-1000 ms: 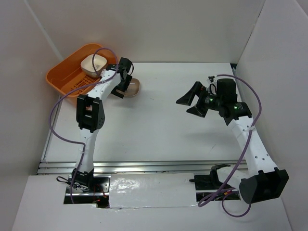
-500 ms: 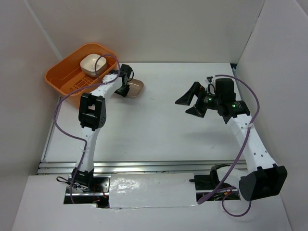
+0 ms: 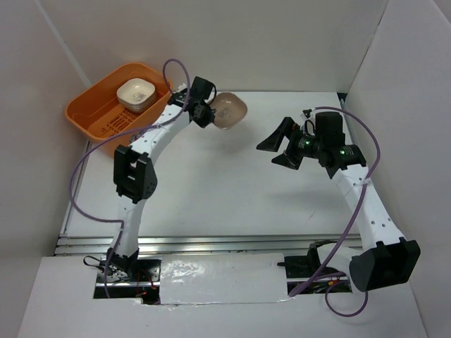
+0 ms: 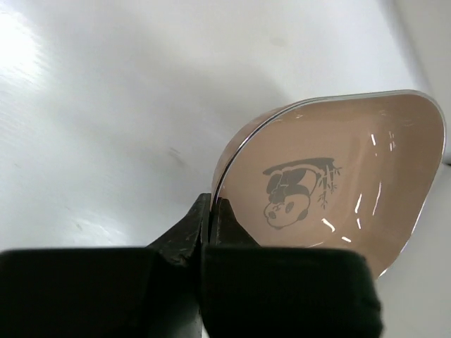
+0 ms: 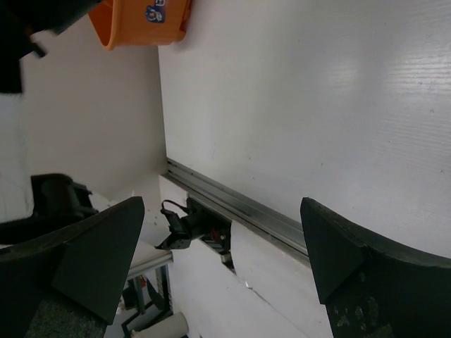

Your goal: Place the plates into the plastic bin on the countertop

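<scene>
looking at it from here, the job seems well on but not finished. the orange bin [image 3: 90, 118] sits at the far left corner of the desk [image 3: 232, 197], and inside it, toward its far end, lies a cream plate [image 3: 136, 94]; whether it is a single plate or the top of a stack i cannot tell. the rest of the bin floor that shows is bare slots. the only other plate i can see is a brown plate [image 3: 230, 110], and it is not in the bin yet: it hangs in the air over the far part of the desk, just to the right of the bin. the left claw [image 4: 210, 211] is pressed together on its rim, pinching that edge. the right claw [image 3: 282, 144] is spread wide with nothing in it, hovering well apart over the right half of the desk.

the brown plate is tipped up rather than lying flat. its hollow side, with a panda picture [image 4: 296, 191] in the middle, faces the left wrist camera, and from above it faces up and toward the near side. it juts out from the claw to the right, away from the bin. being a rounded square, it has no real long axis. what is left, i would say, is to swing it back leftward over the bin and let go.
</scene>
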`<state>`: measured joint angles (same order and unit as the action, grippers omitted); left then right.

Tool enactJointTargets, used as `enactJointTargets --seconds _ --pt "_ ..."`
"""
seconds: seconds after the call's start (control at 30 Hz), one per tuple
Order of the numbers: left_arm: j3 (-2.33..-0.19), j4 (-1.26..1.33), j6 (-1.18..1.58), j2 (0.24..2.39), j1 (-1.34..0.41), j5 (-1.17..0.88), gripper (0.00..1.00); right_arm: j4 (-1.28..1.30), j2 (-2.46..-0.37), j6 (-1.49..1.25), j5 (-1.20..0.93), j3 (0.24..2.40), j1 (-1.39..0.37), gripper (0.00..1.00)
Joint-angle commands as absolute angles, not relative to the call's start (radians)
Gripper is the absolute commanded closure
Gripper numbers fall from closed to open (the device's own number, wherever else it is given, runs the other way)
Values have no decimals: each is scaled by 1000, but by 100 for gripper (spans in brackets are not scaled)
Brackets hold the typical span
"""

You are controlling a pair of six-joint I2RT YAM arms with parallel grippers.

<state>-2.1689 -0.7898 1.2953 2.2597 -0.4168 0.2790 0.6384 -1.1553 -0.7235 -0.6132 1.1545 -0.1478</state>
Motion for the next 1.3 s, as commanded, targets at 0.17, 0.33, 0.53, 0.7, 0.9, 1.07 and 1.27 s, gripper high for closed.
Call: enactJointTargets --seconds 0.17,0.33,0.53,0.7,0.9,1.07,1.27 --pt "-2201 -548 1068 2041 -92 109 100 618 -1175 -722 -632 1210 -152 0" --pt "-2500 -600 948 2276 130 -139 100 615 -1172 -727 -634 1195 -152 0" --pt "-2252 -362 971 2224 221 -144 100 641 -1167 -723 -612 1189 -155 0" --pt "-2380 -400 954 2336 224 -81 100 695 -1180 -704 -592 1232 -158 0" --pt "-2313 -397 980 2381 225 -6 96 729 -1193 -701 -581 1273 -160 0" --pt "-2335 -377 1005 2405 232 -6 89 745 -1210 -703 -575 1292 -166 0" --pt "-2378 -344 1023 2398 232 48 26 753 -1215 -710 -568 1305 -189 0"
